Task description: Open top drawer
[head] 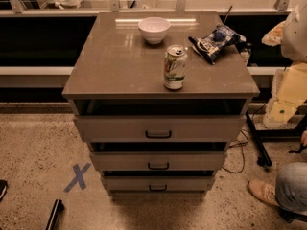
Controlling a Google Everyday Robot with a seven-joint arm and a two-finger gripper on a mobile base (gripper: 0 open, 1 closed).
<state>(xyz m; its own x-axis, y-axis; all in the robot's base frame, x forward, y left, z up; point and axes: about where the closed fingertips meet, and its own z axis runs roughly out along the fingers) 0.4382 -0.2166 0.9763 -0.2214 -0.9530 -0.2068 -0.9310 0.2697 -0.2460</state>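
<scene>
The top drawer is sitting directly under the cabinet top. Its front is standing slightly toward the near side, with a dark gap showing above it and the bar handle at centre. The middle drawer and bottom drawer are sitting below. A can, a bowl and a snack bag are resting on top. The gripper is lying at the right edge of the view, its claw wide open.

The gripper is in view at the far right. Inside of the top drawer is lost in dark shadow under the countertop; print on the can and chip bag too blurred to read. Person's knee near right, the pale gripper far right and dark object near left are cut by the edges.
</scene>
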